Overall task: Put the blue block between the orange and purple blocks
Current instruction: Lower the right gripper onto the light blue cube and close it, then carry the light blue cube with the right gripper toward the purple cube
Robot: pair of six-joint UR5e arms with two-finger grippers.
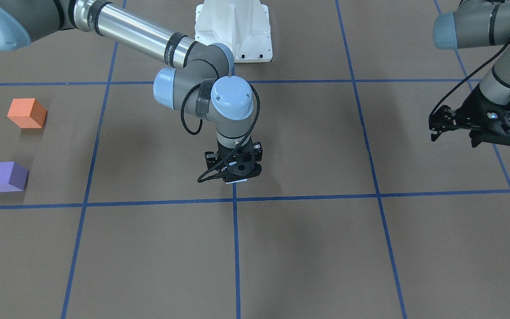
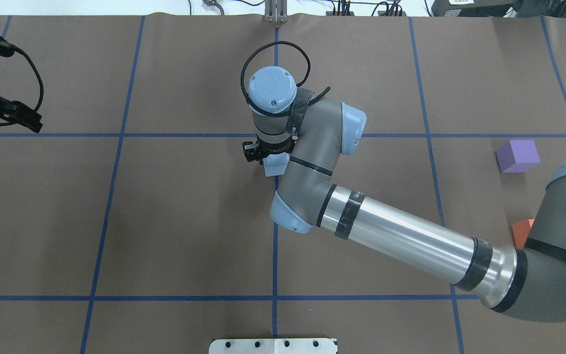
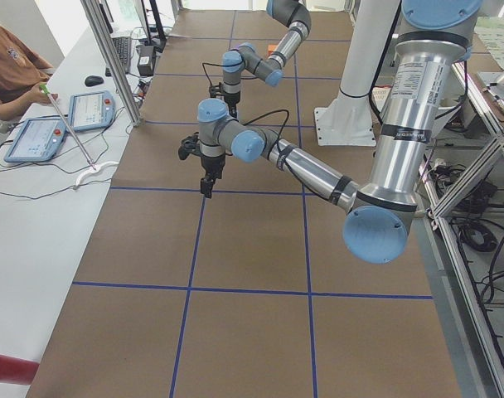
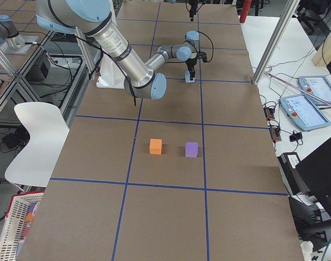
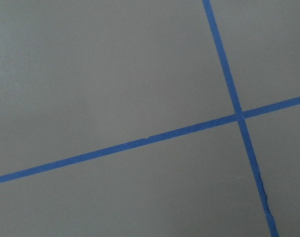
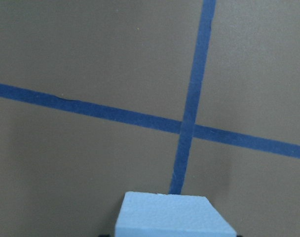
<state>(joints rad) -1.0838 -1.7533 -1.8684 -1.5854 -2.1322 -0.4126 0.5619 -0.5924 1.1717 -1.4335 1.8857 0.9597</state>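
The big brown table (image 1: 308, 248) has blue tape lines (image 1: 235, 248) on it. The long right arm (image 2: 401, 236) reaches out to the middle of the table. The left arm (image 1: 498, 75) hangs off to its own side, well away. The left gripper (image 1: 434, 128) holds nothing, and its fingers are spread wide.

The right gripper (image 1: 236, 175) points straight down. The blue block (image 2: 276, 166) sits right under it, near where two tape lines cross. I cannot tell if the fingers are squeezing the block yet.

The orange block (image 1: 27, 113) and the purple block (image 1: 5, 176) sit far off on the robot's right, with a gap between them.

I think the job now is to grab the blue block. Squeeze it in the middle so it stays flat. Lift it straight up. Carry it high over to the gap. Then lower it slowly, so it does not bump the other two blocks.
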